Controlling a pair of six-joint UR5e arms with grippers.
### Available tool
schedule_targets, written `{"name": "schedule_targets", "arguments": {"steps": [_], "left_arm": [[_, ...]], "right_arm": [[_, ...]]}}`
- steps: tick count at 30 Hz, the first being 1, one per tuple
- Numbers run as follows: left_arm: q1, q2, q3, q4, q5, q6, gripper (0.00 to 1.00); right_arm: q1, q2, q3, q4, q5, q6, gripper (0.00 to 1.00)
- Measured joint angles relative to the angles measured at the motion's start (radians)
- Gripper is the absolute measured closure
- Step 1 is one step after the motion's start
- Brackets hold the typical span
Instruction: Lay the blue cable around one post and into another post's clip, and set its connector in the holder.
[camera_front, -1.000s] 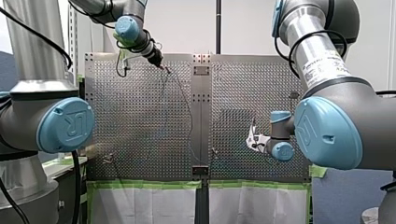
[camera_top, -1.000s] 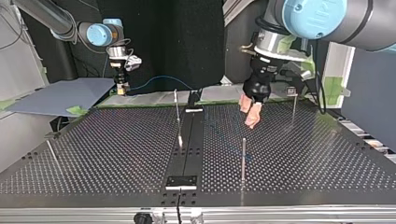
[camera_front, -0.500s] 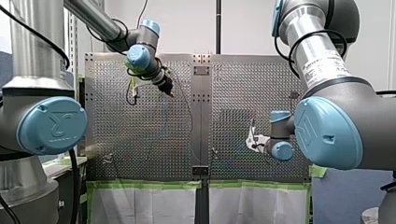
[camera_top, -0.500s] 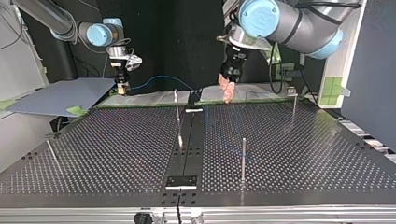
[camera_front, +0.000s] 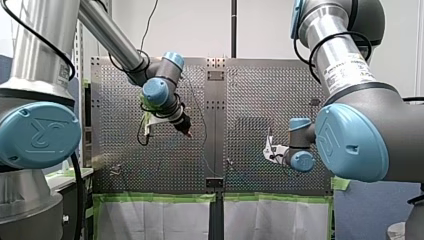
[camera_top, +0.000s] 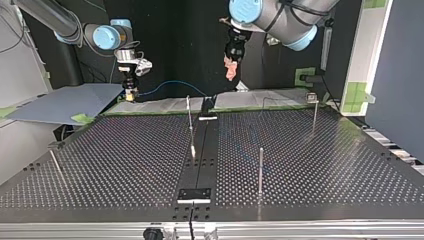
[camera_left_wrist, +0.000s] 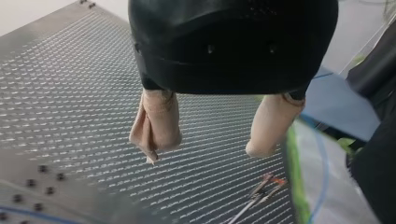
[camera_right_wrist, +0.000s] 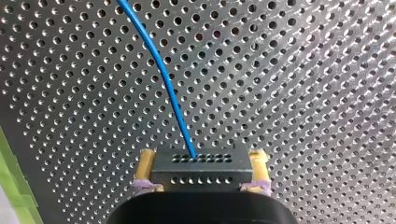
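Right wrist view first: what is my right gripper (camera_right_wrist: 201, 164) doing? — Ana

It is clamping the dark grey perforated connector block (camera_right_wrist: 201, 158) between its yellow pads (camera_right_wrist: 147, 165), so it is closed on it. The thin blue cable (camera_right_wrist: 159, 70) is leaving the block's front face and running ahead of the fingers, above the perforated metal table (camera_right_wrist: 303, 93). — Ben

And where is the cable lying for the other arm? — Ana

In the top view it is stretching from my right gripper at the left, sideways toward the middle, in a shallow arc behind the table's far edge. Its long axis is going across the view, not toward the camera. Past the middle I am losing it. My left gripper (camera_top: 230, 67) is hanging higher, to the right of the arc's visible end and apart from it. Its beige pads (camera_left_wrist: 156, 123) are standing wide, with nothing between them. — Ben

So which arm is nearer to the free length? — Ana

I am judging the left one, because the right one is busy at the connector end. To take the cable, it would need to come down and toward the view's left, with its pads set across the cable's line. — Ben

How many things are we counting? — Ana

One cable, one connector, two grippers, and, as far as I am seeing, four thin upright metal posts (camera_top: 261, 167) on the table. Whether the cable is already touching a post, I cannot tell. — Ben
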Motion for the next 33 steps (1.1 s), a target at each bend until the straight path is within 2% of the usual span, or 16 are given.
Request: {"name": "schedule_targets", "arguments": {"steps": [6,14,17,22,25,29,33], "left_arm": [[-0.062,-0.062,-0.013,0.062,-0.001,-0.013,0.0],[-0.137,-0.137,-0.014,0.137,0.025,-0.035,0.0],[-0.155,-0.164,-0.014,0.164,0.031,-0.042,0.0],[-0.127,-0.213,-0.014,0.214,0.067,-0.036,0.0],[-0.101,-0.242,-0.012,0.242,0.094,-0.039,0.0],[-0.061,-0.282,-0.009,0.282,0.128,-0.063,0.0],[-0.026,-0.322,-0.002,0.325,0.138,-0.102,0.0]], "right_arm": [[0.003,0.0,0.0,0.001,0.006,0.0,1.0],[0.008,0.0,0.001,0.012,0.016,-0.006,1.0],[0.012,-0.003,0.001,0.016,0.022,-0.018,1.0],[0.023,-0.027,0.001,0.037,0.026,-0.06,1.0],[0.029,-0.057,0.001,0.06,0.029,-0.073,1.0],[0.037,-0.101,0.001,0.086,0.031,-0.075,1.0],[0.045,-0.139,0.001,0.096,0.031,-0.065,1.0]]}}
